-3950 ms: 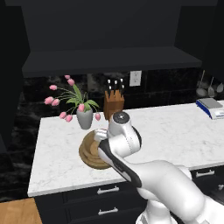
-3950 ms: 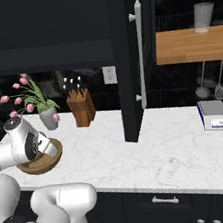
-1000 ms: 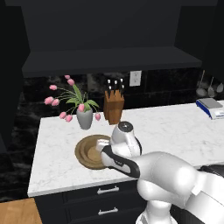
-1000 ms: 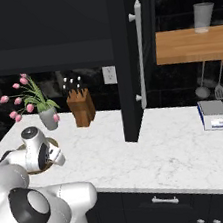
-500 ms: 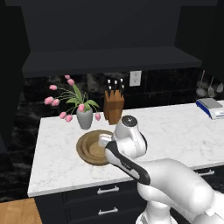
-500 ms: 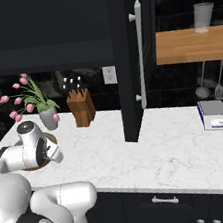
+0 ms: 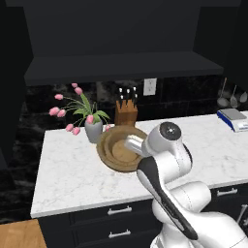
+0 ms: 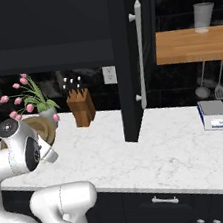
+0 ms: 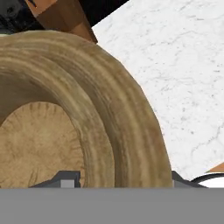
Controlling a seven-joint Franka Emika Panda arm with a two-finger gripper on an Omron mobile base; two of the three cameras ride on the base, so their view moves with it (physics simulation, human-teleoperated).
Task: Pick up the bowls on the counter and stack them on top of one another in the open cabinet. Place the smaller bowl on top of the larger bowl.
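Note:
The larger bowl [image 7: 116, 149] is a wide brown wooden bowl, lifted off the counter [image 7: 68, 177] and tilted so its inside faces the base cameras. My gripper [image 7: 131, 144] is shut on its right rim. In the hand view the thick rim [image 9: 131, 131] runs down between my two finger tips, with the gripper [image 9: 120, 180] closed around it. From the right base view the bowl [image 8: 41, 126] peeks out behind my wrist. The smaller bowl is nested inside the larger one. The open cabinet's dark shelf [image 7: 121, 68] spans the wall above the bowl.
A grey vase of pink tulips [image 7: 93, 130] and a wooden knife block [image 7: 126, 114] stand just behind the bowl. A kitchen scale [image 7: 235, 118] lies at the counter's far right. A tall dark panel with a silver handle [image 8: 129, 80] borders the shelf on the right.
The larger bowl lay flat on the counter a second ago. It has since risen, shifted right and tipped up on edge in my gripper.

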